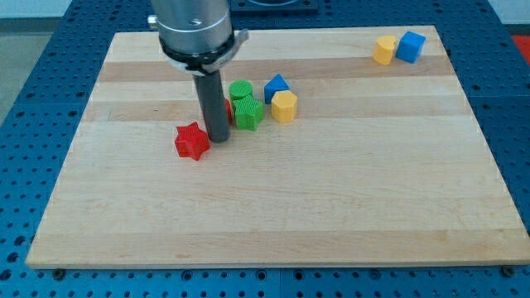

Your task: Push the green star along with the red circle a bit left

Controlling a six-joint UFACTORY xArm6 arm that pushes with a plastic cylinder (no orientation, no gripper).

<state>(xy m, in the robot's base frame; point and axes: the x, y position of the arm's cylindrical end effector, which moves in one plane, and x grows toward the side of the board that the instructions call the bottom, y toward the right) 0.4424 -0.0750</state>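
The green star (248,113) lies just right of the rod, in a cluster above the board's centre. Only a red sliver of the red circle (228,108) shows between the rod and the green star; the rod hides the rest. My tip (219,139) rests on the board at the cluster's lower left, close to the green star's left side and just right of a red star (192,141). I cannot tell whether the tip touches either block.
A green circle (240,89) sits right above the green star. A blue block (276,85) and a yellow block (284,106) lie to its right. Another yellow block (383,50) and blue block (410,46) sit together at the wooden board's (331,207) top right corner.
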